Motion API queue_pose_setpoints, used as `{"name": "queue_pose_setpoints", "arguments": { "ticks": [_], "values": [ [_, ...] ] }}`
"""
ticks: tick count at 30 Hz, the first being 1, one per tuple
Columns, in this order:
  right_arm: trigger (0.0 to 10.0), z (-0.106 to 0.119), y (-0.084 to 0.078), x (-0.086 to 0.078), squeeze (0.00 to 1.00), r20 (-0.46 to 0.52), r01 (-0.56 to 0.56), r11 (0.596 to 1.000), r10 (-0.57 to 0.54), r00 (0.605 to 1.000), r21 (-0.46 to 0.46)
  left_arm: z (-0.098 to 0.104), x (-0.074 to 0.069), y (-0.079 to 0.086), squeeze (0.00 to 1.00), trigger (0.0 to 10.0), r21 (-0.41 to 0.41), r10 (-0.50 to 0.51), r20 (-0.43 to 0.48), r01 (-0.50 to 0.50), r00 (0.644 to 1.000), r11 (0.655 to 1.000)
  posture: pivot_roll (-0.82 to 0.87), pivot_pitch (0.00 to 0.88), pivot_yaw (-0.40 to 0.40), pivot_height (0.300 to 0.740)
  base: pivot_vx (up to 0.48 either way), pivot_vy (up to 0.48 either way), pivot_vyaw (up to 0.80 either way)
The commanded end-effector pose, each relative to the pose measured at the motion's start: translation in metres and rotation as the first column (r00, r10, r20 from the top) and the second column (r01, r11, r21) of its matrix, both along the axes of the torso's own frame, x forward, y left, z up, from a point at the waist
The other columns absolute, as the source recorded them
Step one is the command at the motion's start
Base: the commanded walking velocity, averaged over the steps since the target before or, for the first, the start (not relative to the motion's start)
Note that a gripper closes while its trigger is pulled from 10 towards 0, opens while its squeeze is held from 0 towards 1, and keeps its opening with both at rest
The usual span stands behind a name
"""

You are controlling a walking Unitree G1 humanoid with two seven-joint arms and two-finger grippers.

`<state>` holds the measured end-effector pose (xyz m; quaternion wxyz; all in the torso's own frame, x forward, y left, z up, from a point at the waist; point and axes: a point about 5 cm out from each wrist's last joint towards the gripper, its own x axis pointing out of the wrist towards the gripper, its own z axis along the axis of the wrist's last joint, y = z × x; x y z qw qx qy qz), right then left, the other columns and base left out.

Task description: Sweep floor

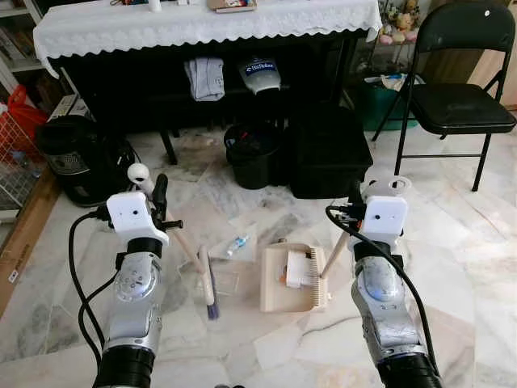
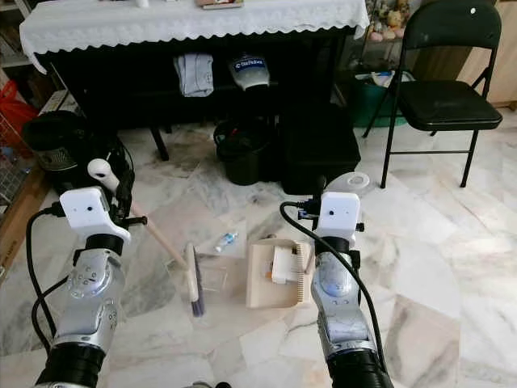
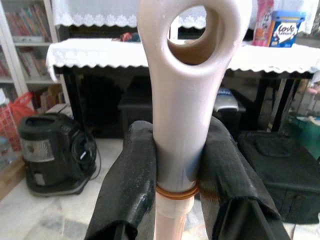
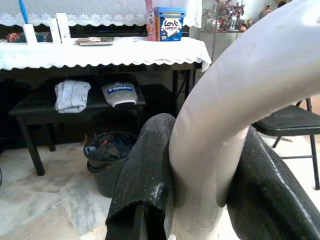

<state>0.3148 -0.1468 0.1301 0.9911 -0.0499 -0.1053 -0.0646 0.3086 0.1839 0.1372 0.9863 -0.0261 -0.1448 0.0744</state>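
Currently, head views: left claw [image 1: 158,187] pinches the top of a broom handle [image 1: 184,242]; the pale shaft runs down and rightward to the broom head [image 1: 209,283], lying on the marble floor [image 1: 452,242] near the robot.
Dustpan: a beige dustpan [image 1: 279,283] sits on the floor just right of the broom head, its comb edge on its right; its long handle [image 1: 334,255] rises to the right claw [image 2: 323,184], which is clamped on the looped grip.
Debris: a small plastic bottle [image 1: 237,244] lies between broom head and dustpan, slightly farther; a clear wrapper [image 1: 226,283] lies beside the bristles.
Surroundings: black bin [image 1: 252,153], vacuum cleaner [image 1: 77,158] far left, folding chair [image 1: 456,97] far right, table [image 1: 202,28] with lace cloth at the far side.
Left wrist view: both fingers [image 3: 127,185] pressed against the handle just below its hanging loop, an orange ring under them; this grip detail is too small to read from the head.
Right wrist view: fingers [image 4: 147,170] squeeze the dustpan's curved grip.
Handling: both tools look light, stiff, smooth plastic; held at the far end, they may twist or slip.
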Motion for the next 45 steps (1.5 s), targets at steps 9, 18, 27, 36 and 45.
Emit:
{"name": "queue_pose_setpoints", "arguments": {
  "ticks": [9,18,27,36,45],
  "values": [
    [10.0,0.012,0.004,-0.002,0.00,0.054,-0.008,1.000,0.009,0.998,-0.016,0.010,-0.002,-0.007,0.00,10.0,0.007,-0.015,0.064,0.015,0.998,1.000,0.04,0.049,0.051,0.740,0.000,0.000,0.57],
    [10.0,0.013,0.009,0.000,0.00,0.057,-0.018,1.000,0.019,0.998,-0.007,0.012,0.000,-0.010,0.00,10.0,0.021,-0.026,0.067,0.025,0.997,0.999,0.05,0.020,0.052,0.740,0.000,0.000,0.80],
    [10.0,0.014,0.008,-0.001,0.00,0.060,-0.022,1.000,0.022,0.998,-0.009,0.009,-0.003,-0.012,0.00,10.0,0.029,-0.033,0.063,0.031,0.997,0.999,0.04,0.016,0.056,0.740,0.000,0.000,0.80],
    [10.0,0.013,0.010,-0.001,0.00,0.056,-0.029,1.000,0.029,0.998,-0.002,0.010,-0.003,-0.016,0.00,10.0,0.049,-0.040,0.062,0.037,0.997,0.998,0.05,0.013,0.056,0.740,0.000,0.000,0.80],
    [10.0,0.013,0.010,0.000,0.00,0.052,-0.029,1.000,0.029,0.998,0.002,0.012,-0.003,-0.014,0.00,10.0,0.059,-0.028,0.065,0.024,0.997,0.998,0.06,0.043,0.055,0.740,0.000,0.000,0.80]
  ]
}}
